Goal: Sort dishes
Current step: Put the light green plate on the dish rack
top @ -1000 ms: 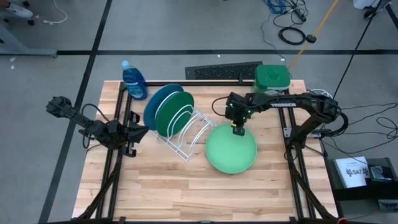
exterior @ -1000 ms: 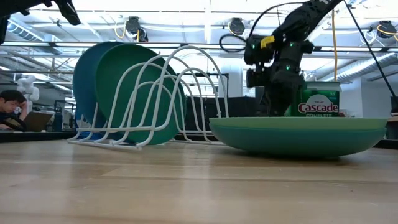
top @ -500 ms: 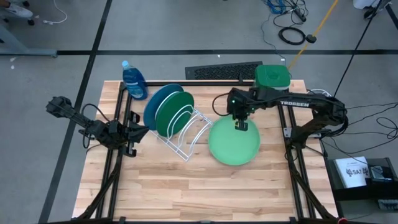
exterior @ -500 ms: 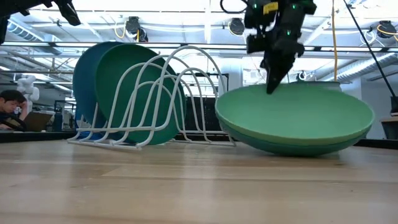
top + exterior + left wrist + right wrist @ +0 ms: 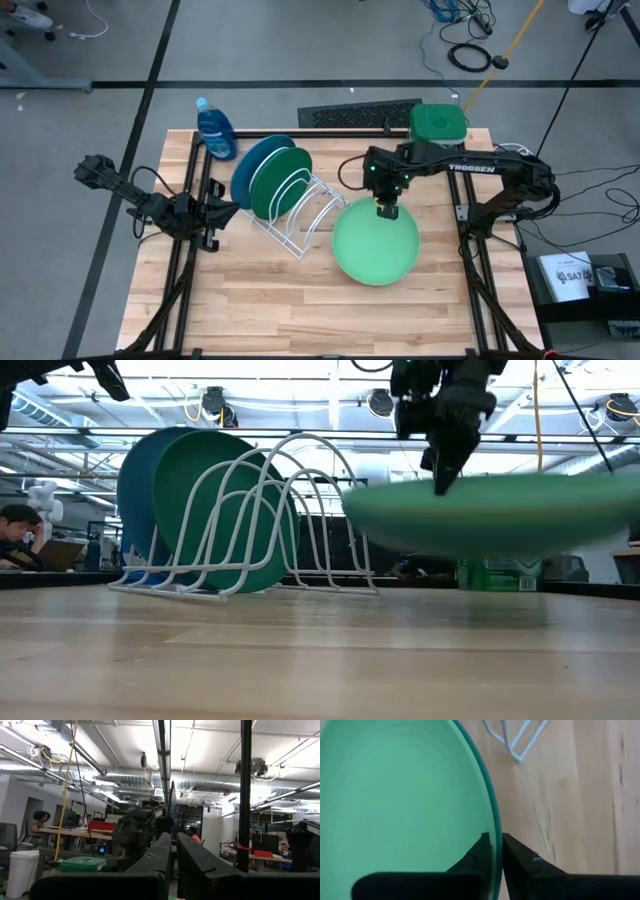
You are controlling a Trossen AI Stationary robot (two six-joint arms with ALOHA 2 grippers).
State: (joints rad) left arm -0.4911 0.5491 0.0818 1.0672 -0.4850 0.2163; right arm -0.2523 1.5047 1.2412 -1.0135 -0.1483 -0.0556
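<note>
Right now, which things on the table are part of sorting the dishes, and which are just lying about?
Part of the job:
light green plate, lifted off the table, pinched at its rim by the right gripper
blue plate, upright in the rack
dark green plate, upright beside it
white wire rack

Just lying about:
blue bottle
green-lidded tub
left gripper, waiting at the table's left side

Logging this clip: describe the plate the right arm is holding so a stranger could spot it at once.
Start at the white wire rack mid-table. Right of it, the right gripper pinches the rim of the light green plate, held clear of the table. The other plates stand in the rack.
</note>
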